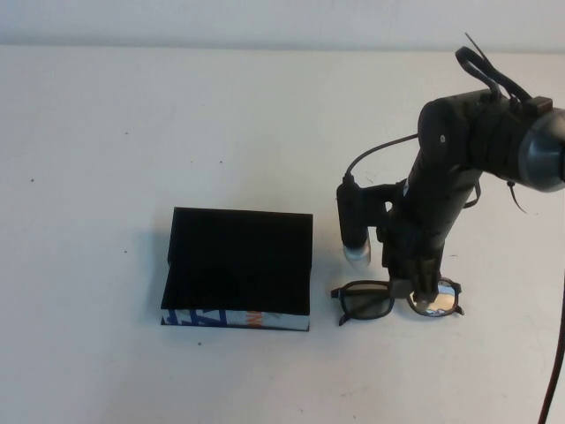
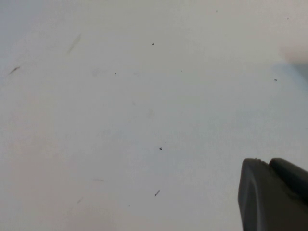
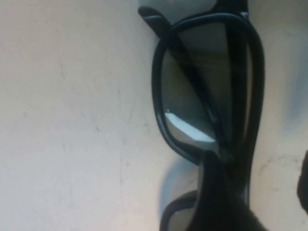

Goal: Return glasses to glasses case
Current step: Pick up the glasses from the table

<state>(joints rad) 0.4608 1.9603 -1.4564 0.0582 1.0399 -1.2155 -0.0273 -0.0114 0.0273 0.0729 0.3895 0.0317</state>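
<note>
The glasses (image 1: 375, 300) lie folded on the white table, lenses towards the front edge, just right of the glasses case (image 1: 238, 261). The case is a flat black box with its blue, white and orange side (image 1: 234, 319) facing the front. My right gripper (image 1: 417, 296) points down over the glasses near their bridge. In the right wrist view one finger (image 3: 214, 192) lies over the frame (image 3: 161, 96) and the other finger (image 3: 305, 183) stands apart, so this gripper (image 3: 260, 166) is open. My left gripper (image 2: 269, 166) shows only in the left wrist view, shut and empty over bare table.
The white table (image 1: 132, 132) stretches around the case and ends at a pale wall at the back. The right arm's cable (image 1: 375, 150) loops above the glasses. The left arm is out of the high view.
</note>
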